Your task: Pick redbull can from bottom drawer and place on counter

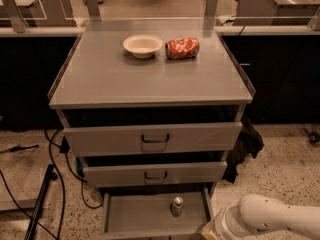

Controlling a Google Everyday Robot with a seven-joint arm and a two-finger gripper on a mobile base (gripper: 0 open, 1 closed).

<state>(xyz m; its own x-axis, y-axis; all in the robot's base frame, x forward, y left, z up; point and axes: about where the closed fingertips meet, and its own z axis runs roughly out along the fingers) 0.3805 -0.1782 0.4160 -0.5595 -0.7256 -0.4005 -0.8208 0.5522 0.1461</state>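
Observation:
The redbull can point(177, 206) stands upright in the open bottom drawer point(130, 217), right of its middle, silvery top showing. The counter point(150, 71) is the flat grey top of the cabinet above. My white arm point(265, 219) shows, at the bottom right, just right of the drawer's front corner. My gripper is in view at the picture's bottom edge, by that corner.
A white bowl point(143, 45) and a crushed orange-red can point(182, 48) lie at the back of the counter. Two upper drawers point(152, 139) with dark handles stand partly pulled out. Cables point(55, 184) and a dark pole lie on the speckled floor at left. A dark cloth point(246, 144) hangs at right.

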